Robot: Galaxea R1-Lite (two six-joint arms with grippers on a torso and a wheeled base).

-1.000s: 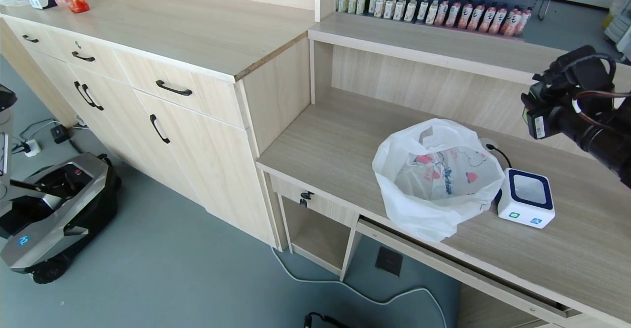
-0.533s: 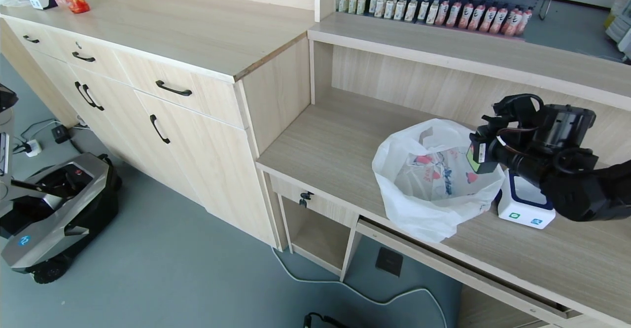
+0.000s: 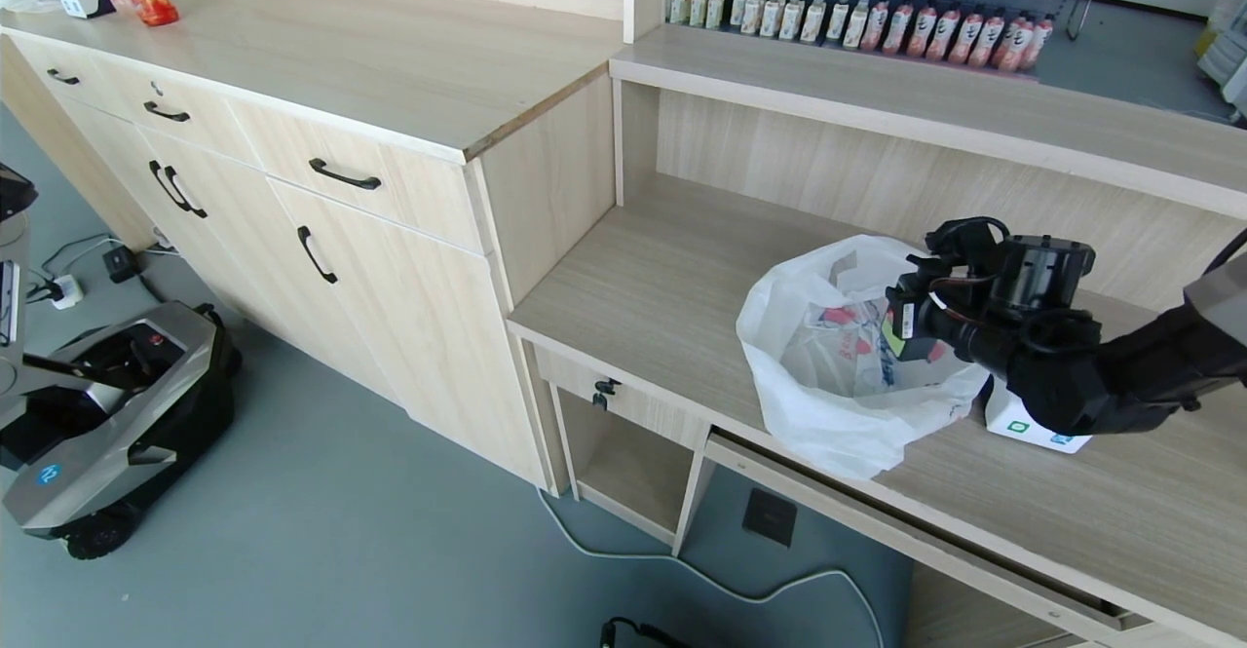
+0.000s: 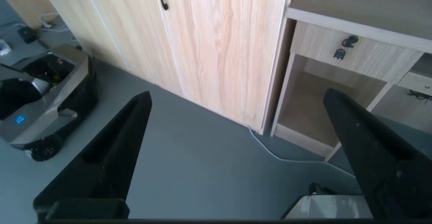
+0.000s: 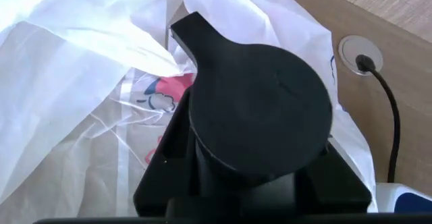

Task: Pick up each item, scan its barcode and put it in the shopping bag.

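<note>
Your right jaws gripped a black labelled item [image 3: 902, 323] over the mouth of the shopping bag [image 3: 828, 424] on the worktop [image 3: 662, 287], beside the scanner [image 3: 1035, 427]; your left jaws gaped wide above the floor [image 4: 202, 156].

Light wood counter [image 3: 390, 73] w/ black-handled drawers [image 3: 343, 176], grey floor [image 3: 341, 531], bottle shelf [image 3: 848, 19] at back.

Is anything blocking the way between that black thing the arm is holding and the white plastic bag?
Nothing visible does. The right gripper holds the black item just above the shopping bag, whose mouth gapes open beneath it. The scanner stands beside the bag, out of the path.
</note>
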